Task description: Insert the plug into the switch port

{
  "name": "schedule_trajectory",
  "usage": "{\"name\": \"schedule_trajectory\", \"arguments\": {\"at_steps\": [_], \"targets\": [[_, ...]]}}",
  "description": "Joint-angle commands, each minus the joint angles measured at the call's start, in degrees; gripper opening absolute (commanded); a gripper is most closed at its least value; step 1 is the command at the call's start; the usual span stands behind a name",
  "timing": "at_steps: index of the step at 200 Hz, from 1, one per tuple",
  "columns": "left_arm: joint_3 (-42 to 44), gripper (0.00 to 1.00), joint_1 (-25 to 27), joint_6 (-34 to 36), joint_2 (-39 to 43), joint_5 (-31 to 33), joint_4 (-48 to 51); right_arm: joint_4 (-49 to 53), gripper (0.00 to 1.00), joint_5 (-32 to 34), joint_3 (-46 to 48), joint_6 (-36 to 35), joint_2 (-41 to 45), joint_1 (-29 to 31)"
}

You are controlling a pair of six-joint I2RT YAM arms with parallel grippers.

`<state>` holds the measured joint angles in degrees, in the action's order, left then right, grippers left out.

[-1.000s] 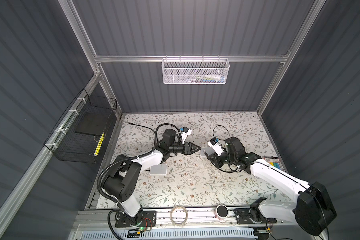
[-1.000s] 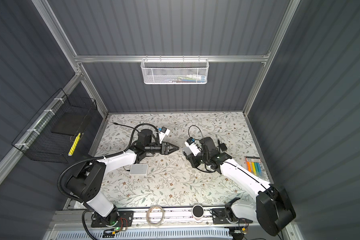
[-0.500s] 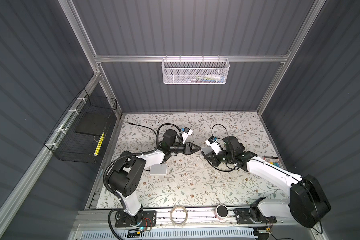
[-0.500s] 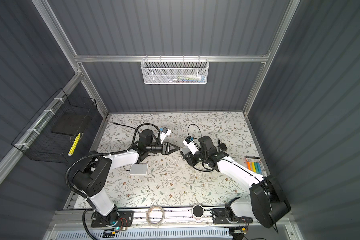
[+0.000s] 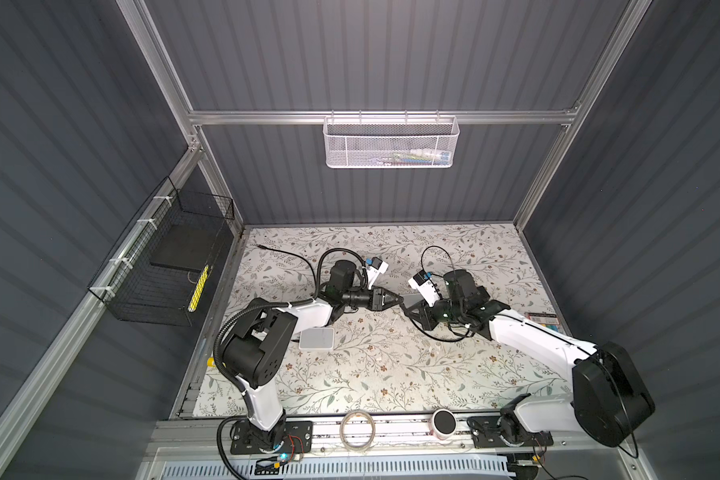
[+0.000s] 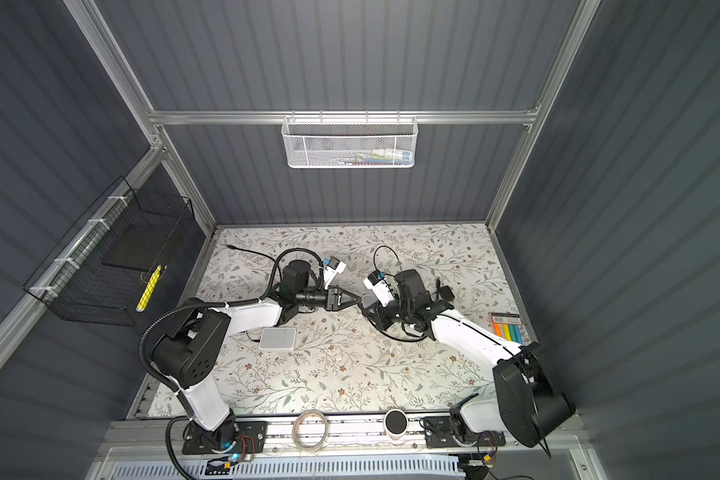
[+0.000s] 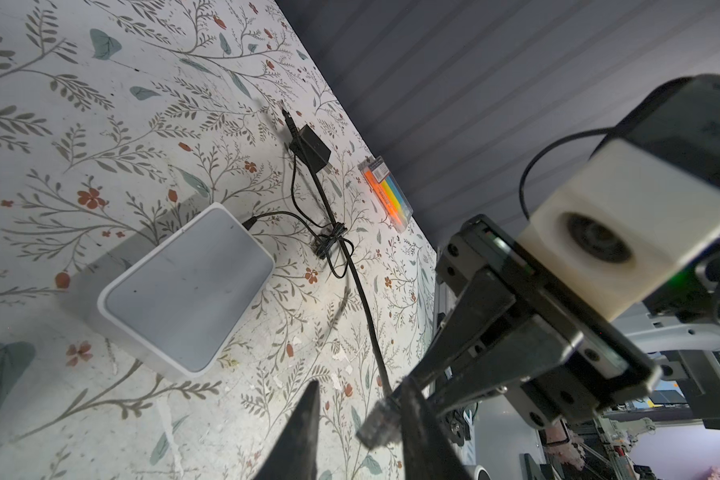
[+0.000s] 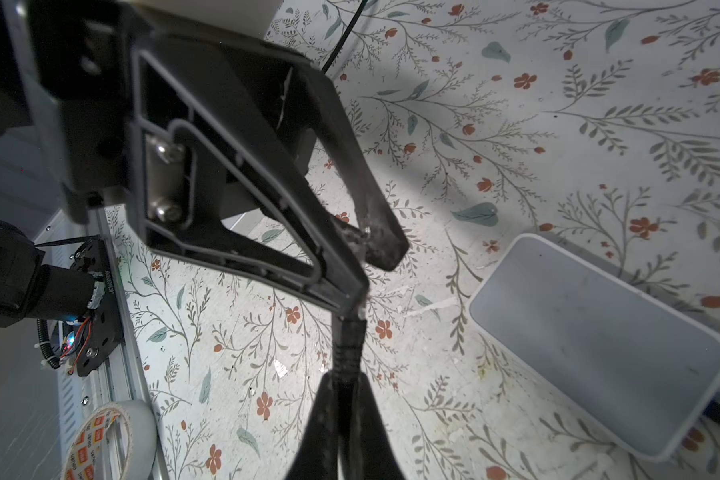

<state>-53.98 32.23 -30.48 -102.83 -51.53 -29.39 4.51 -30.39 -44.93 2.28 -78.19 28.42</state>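
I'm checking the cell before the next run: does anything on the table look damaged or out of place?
The floral table covering is scuffed, with white flakes torn up in the middle. Beside the switch, its thin power cable lies in a loose tangle, the adapter unplugged on the table. Nothing else stands out.

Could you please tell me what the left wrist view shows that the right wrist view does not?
Left wrist only: the black power adapter, the highlighter pack and the right arm's camera. Right wrist only: the tape roll and the left arm's base. Both: the floral table, a white switch, and the black cable held in the shut right pincer, with the left pincer open at its plug.
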Motion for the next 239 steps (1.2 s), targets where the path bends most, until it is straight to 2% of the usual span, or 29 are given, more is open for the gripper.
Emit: {"name": "schedule_trajectory", "arguments": {"at_steps": [1, 47, 67, 83, 106, 139, 182, 207, 239], "targets": [[-1.5, 0.25, 0.3, 1.9, -0.5, -1.3, 1.9, -0.7, 0.0, -0.9, -2.3, 0.2, -0.1, -0.1], [-1.9, 0.16, 0.3, 2.6, 0.1, -1.3, 3.0, -1.1, 0.0, -1.0, -2.2, 1.0, -1.2, -0.1], [-2.0, 0.08, 0.3, 2.2, 0.0, -1.5, 2.7, -0.9, 0.0, -0.3, -2.2, 1.1, -1.2, 0.0], [-2.0, 0.0, 0.3, 1.4, -0.1, -1.5, 1.8, 0.3, 0.1, 2.0, -2.6, 0.9, -1.1, 0.0], [-2.0, 0.0, 0.3, 0.3, 0.3, -1.0, 1.3, 4.5, 0.2, 8.2, -4.1, -0.7, -0.6, 0.0], [-3.4, 0.0, 0.3, 0.1, 0.7, 2.1, 5.5, 9.2, 0.26, 18.0, -4.7, -4.0, 4.0, 0.0], [-5.8, 0.0, 0.3, -4.5, -1.2, 3.6, 6.5, 6.4, 0.32, 18.3, -1.3, -5.4, 6.7, 3.0], [-6.1, 0.0, 0.5, -7.2, -2.4, 2.6, 4.6, 4.5, 0.33, 20.2, -1.0, -4.1, 3.6, 4.3], [-5.9, 0.0, 0.5, -6.8, -2.0, 2.4, 6.0, 4.3, 0.35, 22.7, -2.8, -4.3, -0.5, 5.6]]}}
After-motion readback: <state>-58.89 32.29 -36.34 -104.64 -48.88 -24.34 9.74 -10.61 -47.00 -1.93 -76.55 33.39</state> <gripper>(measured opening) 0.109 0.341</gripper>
